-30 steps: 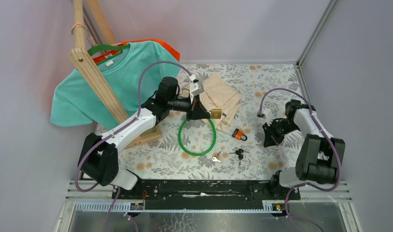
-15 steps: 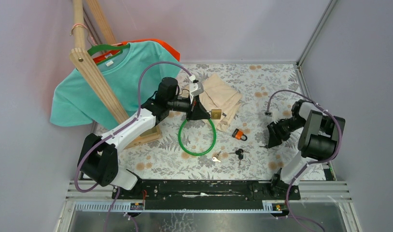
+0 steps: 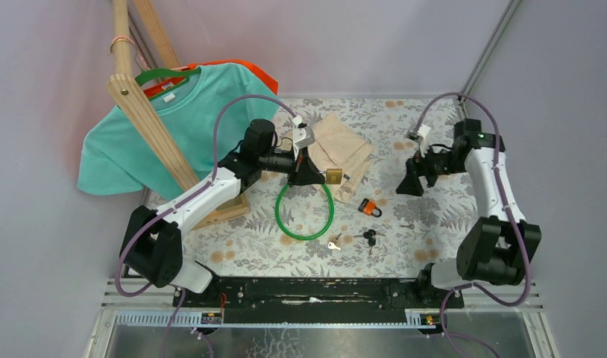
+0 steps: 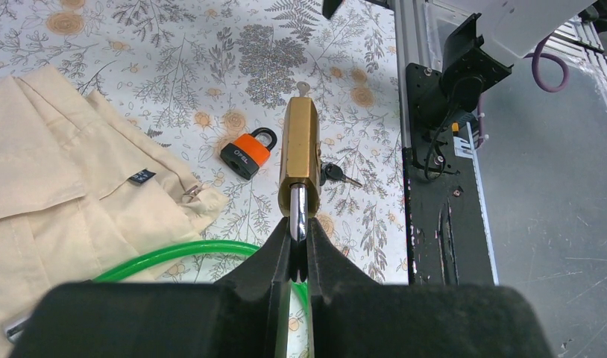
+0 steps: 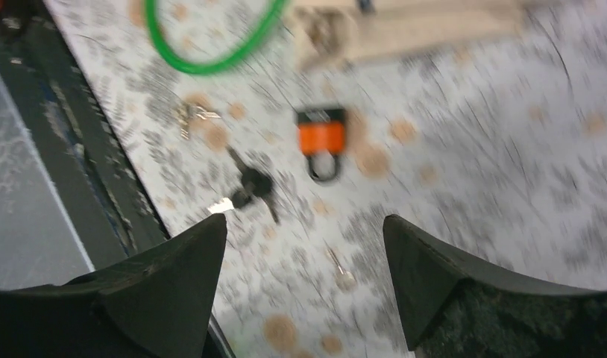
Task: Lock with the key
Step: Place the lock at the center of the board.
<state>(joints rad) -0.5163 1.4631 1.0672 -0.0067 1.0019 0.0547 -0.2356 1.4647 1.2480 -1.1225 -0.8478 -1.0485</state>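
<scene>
The left fingers (image 4: 298, 237) are pinched narrow on the steel shackle of the brass padlock (image 4: 299, 142), holding it off the worktop (image 3: 427, 119) over its middle. The padlock's body sticks out away from the fingers, and it sits at the near edge of the beige cloth (image 3: 344, 151). The green cable loop (image 3: 305, 213) lies just below it, toward the near edge.

The right fingers (image 3: 405, 186) stand wide apart and hold nothing. They hang over the right half of the worktop, well apart from the brass padlock.

An orange padlock (image 5: 321, 139) lies flat between the two arms, right of the cable loop. Nearer the near edge are a bunch of black keys (image 3: 370, 237) and a silver key (image 3: 335, 243) close to the loop. A small key (image 3: 407, 225) lies by itself on the worktop, right of the orange padlock and on the near side of the right fingers. It is too small and blurred to tell which lock it fits.
</scene>
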